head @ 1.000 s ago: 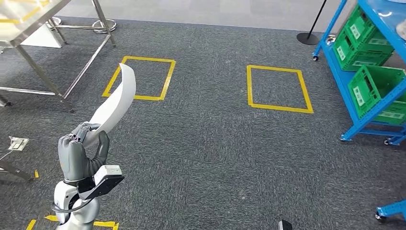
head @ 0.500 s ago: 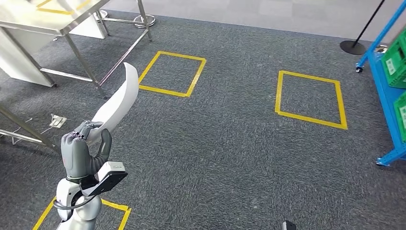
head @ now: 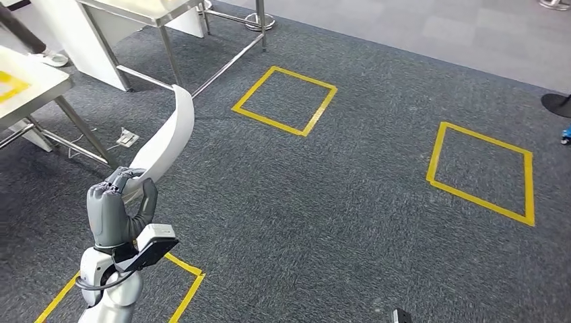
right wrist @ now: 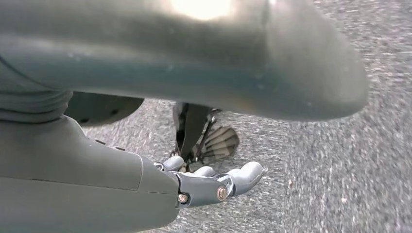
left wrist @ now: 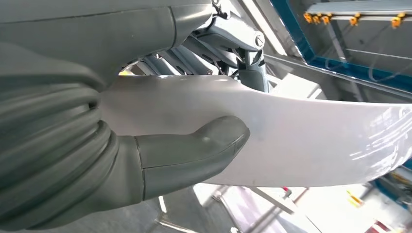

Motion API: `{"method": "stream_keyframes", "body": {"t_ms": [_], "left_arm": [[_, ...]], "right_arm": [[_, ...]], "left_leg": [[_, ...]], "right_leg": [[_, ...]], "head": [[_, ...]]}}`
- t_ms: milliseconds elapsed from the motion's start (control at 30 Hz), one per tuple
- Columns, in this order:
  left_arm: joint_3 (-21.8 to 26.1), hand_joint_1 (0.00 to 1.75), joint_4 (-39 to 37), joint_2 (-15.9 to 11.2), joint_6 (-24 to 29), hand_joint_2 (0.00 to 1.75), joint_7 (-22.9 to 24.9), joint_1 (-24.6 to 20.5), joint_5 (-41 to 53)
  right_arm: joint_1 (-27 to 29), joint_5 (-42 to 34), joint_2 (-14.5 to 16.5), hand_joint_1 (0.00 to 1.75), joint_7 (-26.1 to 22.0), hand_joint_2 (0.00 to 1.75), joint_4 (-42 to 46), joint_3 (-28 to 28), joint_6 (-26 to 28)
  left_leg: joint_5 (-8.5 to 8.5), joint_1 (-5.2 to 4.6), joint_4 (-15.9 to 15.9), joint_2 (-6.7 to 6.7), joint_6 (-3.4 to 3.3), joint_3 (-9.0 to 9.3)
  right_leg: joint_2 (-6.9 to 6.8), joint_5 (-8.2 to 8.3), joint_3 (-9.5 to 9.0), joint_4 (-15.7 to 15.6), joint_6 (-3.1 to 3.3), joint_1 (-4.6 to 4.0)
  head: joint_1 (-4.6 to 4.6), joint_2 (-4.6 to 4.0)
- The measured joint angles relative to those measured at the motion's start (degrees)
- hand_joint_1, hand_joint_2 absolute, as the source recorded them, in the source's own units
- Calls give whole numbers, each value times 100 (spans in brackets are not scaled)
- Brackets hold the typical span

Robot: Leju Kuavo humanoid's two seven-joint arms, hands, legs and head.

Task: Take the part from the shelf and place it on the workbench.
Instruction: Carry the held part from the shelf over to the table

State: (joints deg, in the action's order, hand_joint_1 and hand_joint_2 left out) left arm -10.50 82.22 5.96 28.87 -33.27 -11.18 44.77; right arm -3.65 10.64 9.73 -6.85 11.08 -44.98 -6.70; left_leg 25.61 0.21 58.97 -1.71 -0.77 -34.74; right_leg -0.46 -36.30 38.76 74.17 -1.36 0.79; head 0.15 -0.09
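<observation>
Part (head: pixel 163 141) in left hand (head: pixel 114 210), right hand (right wrist: pixel 214 184) seemingly empty

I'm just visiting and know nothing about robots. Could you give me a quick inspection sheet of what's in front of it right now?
Surface: dark grey carpet marked with yellow tape squares.
Job's things: long curved white part, held upright.
Clutter: small pale object on the floor by the table legs.
Hands: left hand grips the part's lower end; right hand hangs over the carpet, fingers apart, holding nothing.
Cables: black cable looped at the left wrist.
Surroundings: metal-legged tables to the upper left.
</observation>
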Motion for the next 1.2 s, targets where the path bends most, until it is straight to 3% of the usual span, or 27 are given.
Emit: {"method": "stream_keyframes", "body": {"t_ms": [33,67,100,167,233,300,333,367,400,467,533,567,600,667,733,767,833,900,967,1033,1067,1100,1133,1200], "left_arm": [[-1,175,-10,0,0,175,0,3,0],[0,175,-18,0,0,175,1,3,0],[0,175,-21,0,1,175,1,1,0],[0,175,-23,1,7,175,1,-8,-1],[1,175,-21,-1,22,175,3,-14,-2],[1,175,-18,-8,42,175,7,-11,-3],[1,175,-12,-15,51,175,8,-5,-3],[0,175,-1,-21,59,175,9,-4,-3],[-1,175,13,-26,69,175,11,-7,-3],[-1,175,33,-27,90,175,16,-5,-3],[-1,175,53,-27,104,175,27,32,-3],[-1,175,69,-28,106,175,33,53,-4],[-1,175,90,-32,107,175,46,69,-5],[-1,175,129,-42,105,175,73,77,-7],[-2,175,145,-49,88,175,111,65,-2],[-2,175,143,-54,74,175,137,61,5],[-2,175,133,-66,48,175,184,61,26],[-5,175,122,-68,37,175,211,44,40],[-18,175,109,-59,31,175,228,23,40],[-38,175,90,-53,28,175,239,29,34],[-46,175,84,-54,27,175,239,39,22],[-49,175,80,-54,26,175,239,47,7],[-49,175,82,-55,27,175,236,53,-10],[-49,175,95,-56,34,175,230,52,-32]], "right_arm": [[9,0,0,0,4,0,0,0,5],[14,0,-1,0,8,0,0,-1,11],[15,1,-2,0,11,0,0,-1,16],[11,5,-4,0,15,0,0,-1,23],[3,14,-4,0,26,0,0,0,26],[-9,21,-3,0,34,0,0,-1,26],[-15,23,-2,0,34,0,0,-2,24],[-20,28,-2,0,31,0,0,-2,20],[-19,36,-3,0,28,0,0,-2,14],[-5,60,-7,0,29,0,0,-2,-2],[9,84,-7,0,37,0,0,-2,-27],[10,94,-7,0,39,0,0,-2,-38],[8,104,-7,0,40,0,0,-1,-49],[4,120,-7,0,42,0,0,0,-61],[0,122,-7,0,42,0,0,0,-78],[-3,121,-7,0,42,0,0,-1,-87],[-18,120,-7,0,42,0,0,-1,-99],[-32,122,-7,0,40,0,0,0,-107],[-22,128,-7,0,46,0,0,0,-111],[3,136,-7,0,71,0,0,0,-112],[13,140,-7,0,84,0,0,0,-112],[15,146,-7,0,94,0,0,0,-112],[13,155,-7,0,100,0,0,0,-112],[5,174,-8,0,106,0,0,1,-113]], "left_leg": [[2,0,11,-85,-1,-6],[2,2,25,-170,3,-9],[4,6,41,-253,12,-10],[10,13,78,-403,58,-25],[2,16,86,-527,139,-57],[-32,26,48,-643,227,-90],[-30,26,56,-615,259,-108],[23,17,133,-500,287,-156],[140,9,321,-330,307,-249],[507,-1,998,11,330,-559],[711,3,1564,103,337,-808],[662,2,1574,123,333,-795],[519,0,1362,158,321,-667],[204,-39,589,426,261,-233],[88,-82,107,648,173,27],[103,-100,62,648,137,38],[73,-84,40,482,74,30],[42,-40,7,329,16,40],[28,-10,0,179,-16,38],[25,-8,11,0,-26,29],[26,-8,19,-94,-25,28],[27,-7,29,-184,-22,28],[29,-4,40,-268,-14,30],[31,-4,67,-425,30,8]], "right_leg": [[13,24,94,130,0,1],[25,154,79,38,5,4],[63,359,-41,-257,11,10],[287,685,-374,-1013,24,27],[437,756,-533,-1371,54,22],[342,763,-554,-1394,122,5],[275,780,-568,-1414,163,6],[205,797,-582,-1437,206,12],[129,808,-591,-1458,244,18],[-26,804,-593,-1469,290,0],[-192,791,-592,-1468,304,-13],[-271,784,-595,-1467,303,-15],[-349,775,-606,-1466,299,-17],[-494,743,-645,-1465,269,-37],[-613,710,-677,-1461,217,-69],[-677,700,-689,-1463,189,-82],[-744,676,-717,-1461,123,-77],[-468,530,-646,-1256,50,-53],[-101,217,-333,-622,6,-31],[-3,34,22,8,-5,-28],[7,96,91,76,-2,-27],[26,262,52,-81,7,-25],[88,489,-81,-421,19,-18],[362,779,-376,-1128,46,6]], "head": [[1,0],[1,0],[1,0],[1,0],[1,0],[1,0],[0,0],[-13,0],[-26,0],[-50,0],[-50,0],[-51,0],[-51,0],[-51,0],[-43,0],[-39,0],[-35,0],[-20,0],[-1,0],[7,0],[7,0],[7,0],[7,0],[5,0]]}}
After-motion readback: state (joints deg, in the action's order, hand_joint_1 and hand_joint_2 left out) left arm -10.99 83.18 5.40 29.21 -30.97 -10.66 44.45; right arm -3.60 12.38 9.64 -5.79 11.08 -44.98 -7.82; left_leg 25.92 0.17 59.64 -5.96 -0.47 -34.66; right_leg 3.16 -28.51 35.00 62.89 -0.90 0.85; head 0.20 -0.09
